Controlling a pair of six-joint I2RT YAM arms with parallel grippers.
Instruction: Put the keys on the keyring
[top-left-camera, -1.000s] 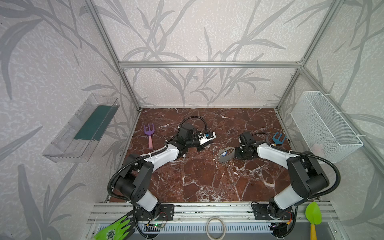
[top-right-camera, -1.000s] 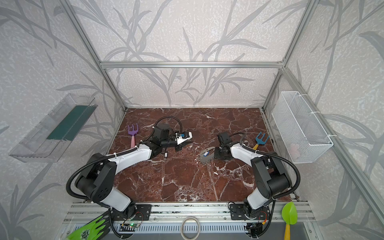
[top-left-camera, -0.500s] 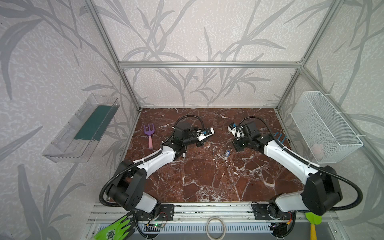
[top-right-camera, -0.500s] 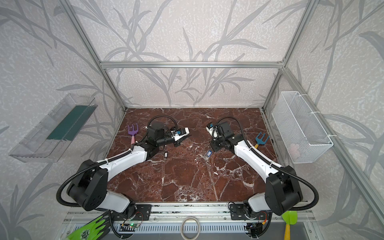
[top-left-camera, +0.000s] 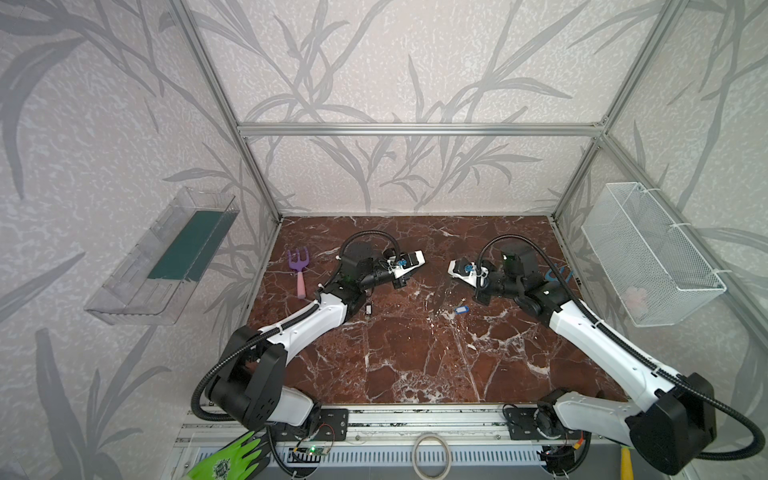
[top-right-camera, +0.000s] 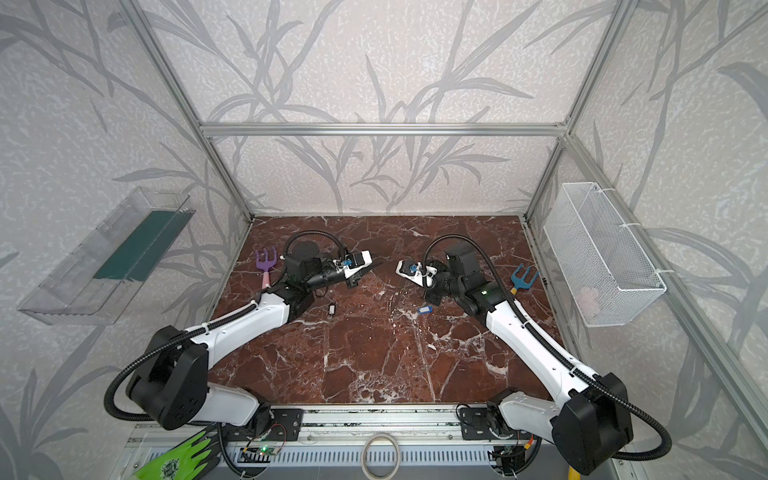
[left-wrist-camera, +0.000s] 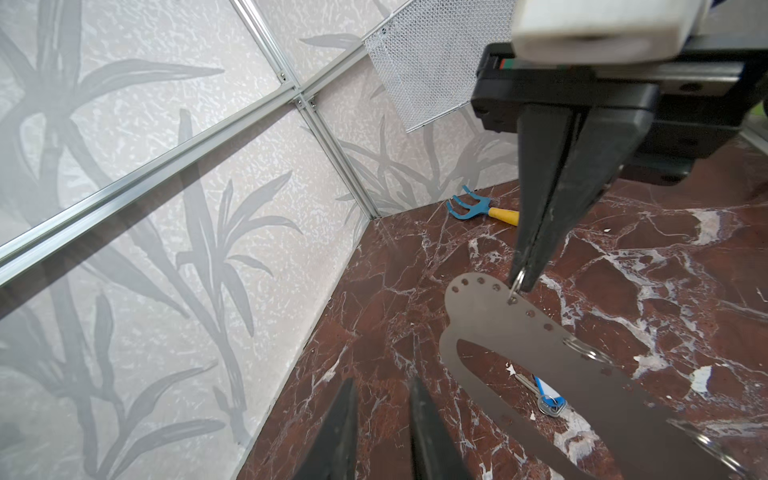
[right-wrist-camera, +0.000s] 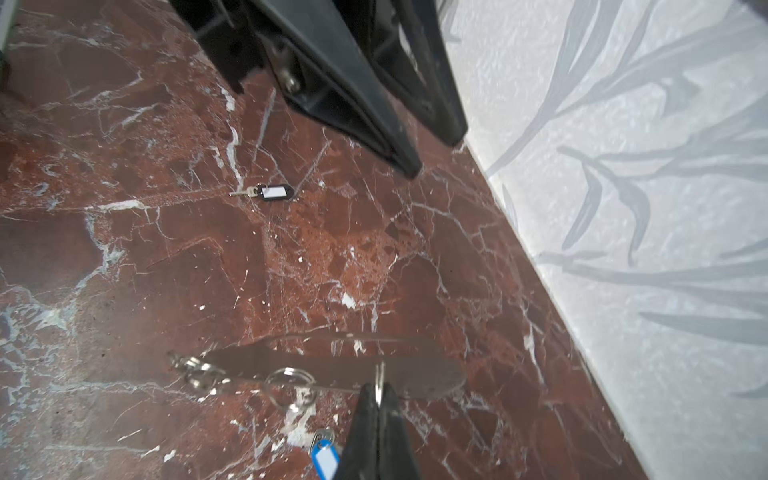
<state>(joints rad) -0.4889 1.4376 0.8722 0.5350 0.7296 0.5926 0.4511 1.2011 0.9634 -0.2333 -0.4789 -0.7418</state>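
**Marble floor, two loose keys, keyring in the right claw**

Both top views show the blue-tag key (top-left-camera: 461, 309) lying flat on the marble floor (top-left-camera: 415, 357), just in front of the right arm (top-left-camera: 582, 328). The black-tag key (top-left-camera: 368, 308) lies just beside the left arm (top-left-camera: 311, 320). The arm ends face each other near the back. What sits between them is too thin to make out here. A green glove (top-left-camera: 226, 461) at the front edge carries a printed badge too small to read.

The left wrist view shows what the top views do not. The keyring (left-wrist-camera: 498, 328), a flat grey plate with a row of holes, is held by the right claw (left-wrist-camera: 524, 282). That claw is pinched tight on a small wire loop (left-wrist-camera: 516, 287) at the plate's edge. The blue-tag key shows through the oval cut-out. The left claw (left-wrist-camera: 382, 380) is narrowly parted and holds nothing. The plate's near end is cut off by the frame.

The right wrist view shows further loops on the same edge. The black-tag key's white label is blank. The blue tag is half hidden behind the right claw. I cannot tell whether the plate's far end rests on the floor.
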